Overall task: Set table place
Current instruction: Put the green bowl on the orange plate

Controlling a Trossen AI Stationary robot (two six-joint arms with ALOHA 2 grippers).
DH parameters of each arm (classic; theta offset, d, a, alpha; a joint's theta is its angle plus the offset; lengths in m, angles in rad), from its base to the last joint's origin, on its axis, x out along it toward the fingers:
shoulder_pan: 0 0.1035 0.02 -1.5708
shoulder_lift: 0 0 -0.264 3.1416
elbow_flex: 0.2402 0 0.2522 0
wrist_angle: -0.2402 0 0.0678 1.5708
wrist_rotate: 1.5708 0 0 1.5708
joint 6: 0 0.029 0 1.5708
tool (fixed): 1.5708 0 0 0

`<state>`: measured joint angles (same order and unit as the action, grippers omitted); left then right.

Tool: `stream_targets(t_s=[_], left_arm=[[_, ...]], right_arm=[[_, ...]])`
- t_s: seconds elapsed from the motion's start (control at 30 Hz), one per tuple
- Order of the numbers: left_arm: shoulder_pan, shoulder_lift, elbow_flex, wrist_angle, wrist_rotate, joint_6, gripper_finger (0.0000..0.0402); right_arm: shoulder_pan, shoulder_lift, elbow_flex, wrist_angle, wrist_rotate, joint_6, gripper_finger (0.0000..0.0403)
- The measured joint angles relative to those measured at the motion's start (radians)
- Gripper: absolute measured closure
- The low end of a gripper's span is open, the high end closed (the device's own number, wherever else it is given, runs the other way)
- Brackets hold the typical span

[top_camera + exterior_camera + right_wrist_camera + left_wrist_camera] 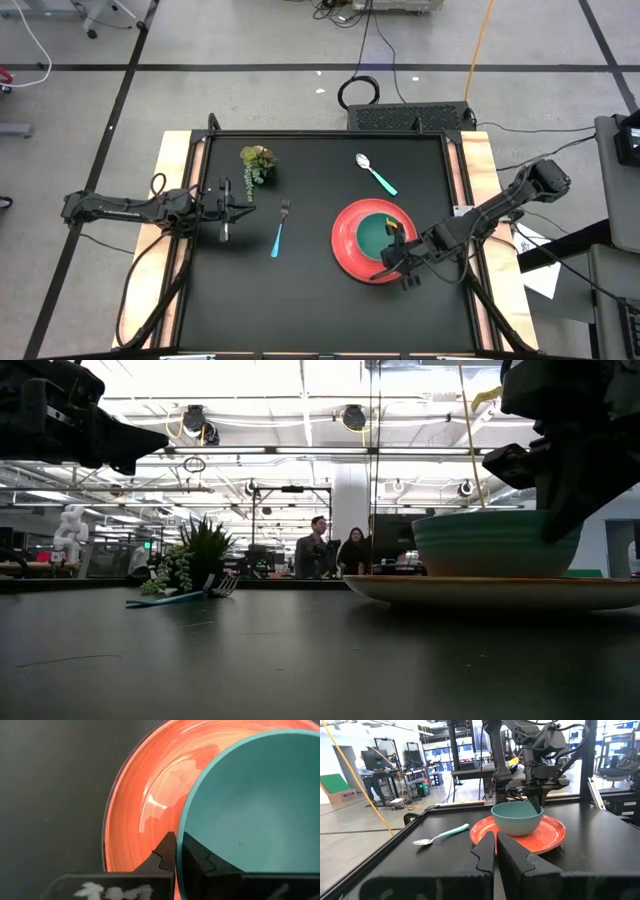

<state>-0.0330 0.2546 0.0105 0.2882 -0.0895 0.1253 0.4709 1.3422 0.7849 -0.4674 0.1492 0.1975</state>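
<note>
both hands shown: right hand pinches small teal bowl's rim on round red plate; left hand closed, empty.

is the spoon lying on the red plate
No, the spoon lies on the bare table beyond the red plate, apart from it; only the teal bowl sits on the plate.

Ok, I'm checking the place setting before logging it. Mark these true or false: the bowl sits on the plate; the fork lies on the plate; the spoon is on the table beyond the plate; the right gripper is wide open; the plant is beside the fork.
The bowl sits on the plate: true.
The fork lies on the plate: false, it lies on the table, left of the plate.
The spoon is on the table beyond the plate: true.
The right gripper is wide open: false, it is shut on the bowl's rim.
The plant is beside the fork: true.
</note>
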Motion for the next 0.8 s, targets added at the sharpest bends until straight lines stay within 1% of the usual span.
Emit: stream_targets(t_s=[0.1, 0.6, 0.8], left_arm=[[0.0, 0.0, 0.0, 0.0, 0.0, 0.0, 0.0378], [0.0, 0.0, 0.0, 0.0, 0.0, 0.0, 0.0378], [0.0, 0.0, 0.0, 0.0, 0.0, 0.0, 0.0378]], right_arm=[[0.0, -0.006, 0.0, 0.001, -0.022, 0.0, 0.0402], [0.0, -0.008, -0.002, 0.004, -0.025, 0.0, 0.0402], [0.0, -0.009, -0.002, 0.008, -0.052, 0.001, 0.0401]])
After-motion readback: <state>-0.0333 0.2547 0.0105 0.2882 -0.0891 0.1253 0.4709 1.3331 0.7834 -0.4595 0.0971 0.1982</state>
